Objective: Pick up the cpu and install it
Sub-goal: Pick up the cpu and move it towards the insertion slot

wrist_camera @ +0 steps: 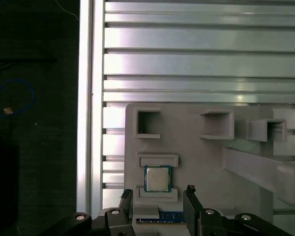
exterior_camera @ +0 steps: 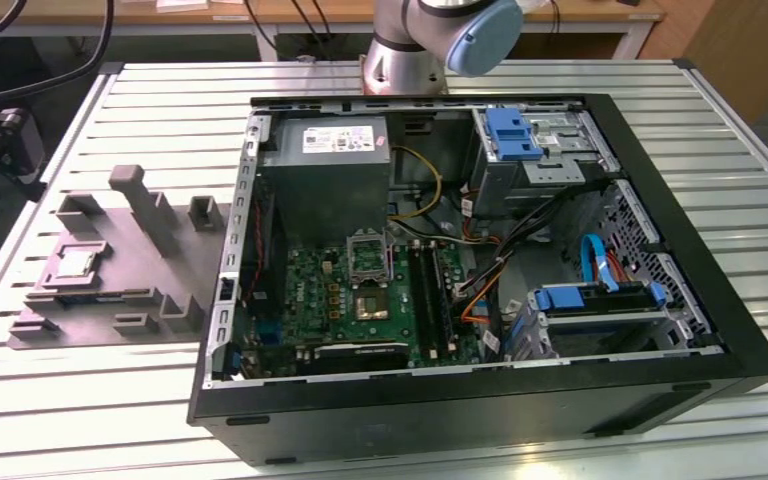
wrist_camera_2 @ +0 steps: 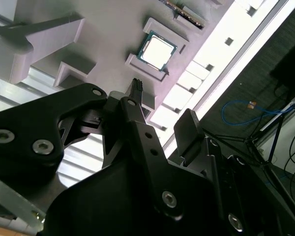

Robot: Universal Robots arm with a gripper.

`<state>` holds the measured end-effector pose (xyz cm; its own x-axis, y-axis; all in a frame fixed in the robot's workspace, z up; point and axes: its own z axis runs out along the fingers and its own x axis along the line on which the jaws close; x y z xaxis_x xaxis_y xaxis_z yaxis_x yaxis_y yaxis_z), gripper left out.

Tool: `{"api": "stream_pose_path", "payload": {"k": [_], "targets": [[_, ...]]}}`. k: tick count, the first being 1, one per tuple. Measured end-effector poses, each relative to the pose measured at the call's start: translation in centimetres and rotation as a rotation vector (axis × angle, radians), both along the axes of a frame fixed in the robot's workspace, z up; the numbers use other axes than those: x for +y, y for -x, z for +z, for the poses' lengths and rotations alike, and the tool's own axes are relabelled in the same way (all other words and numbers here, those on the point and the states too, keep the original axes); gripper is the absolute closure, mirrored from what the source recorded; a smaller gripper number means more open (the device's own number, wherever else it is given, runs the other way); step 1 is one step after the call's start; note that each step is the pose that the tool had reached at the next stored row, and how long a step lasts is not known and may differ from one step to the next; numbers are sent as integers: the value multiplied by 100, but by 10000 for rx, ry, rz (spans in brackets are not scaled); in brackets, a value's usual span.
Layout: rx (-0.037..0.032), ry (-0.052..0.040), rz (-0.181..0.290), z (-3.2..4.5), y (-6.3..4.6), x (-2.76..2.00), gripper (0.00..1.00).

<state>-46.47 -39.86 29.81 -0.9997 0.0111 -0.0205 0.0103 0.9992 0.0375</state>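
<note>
Pick not yet made: gripper (wrist_camera: 158, 195) part open, empty, over the cpu (wrist_camera: 158, 178) in the fixture (exterior_camera: 157, 275) at the exterior view's left; grasping calls for squaring onto its edges.

You'll find the cpu (exterior_camera: 75, 262) lying flat, metal lid up, in a shallow square seat on the grey moulded fixture (exterior_camera: 107, 300), at about 9 o'clock from the open computer case (exterior_camera: 742, 335) in the exterior view. In both wrist views the cpu (wrist_camera_2: 157, 51) (wrist_camera: 158, 178) is a small square chip with a pale silver-grey top and a thin green edge. It sits level, framed by low raised ledges on two opposite sides.
</note>
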Motion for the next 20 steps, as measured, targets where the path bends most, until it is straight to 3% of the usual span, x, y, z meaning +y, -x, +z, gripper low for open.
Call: {"api": "stream_pose_path", "payload": {"k": [20], "targets": [[1, 1, 0, -101, 0, 0, 47]]}}
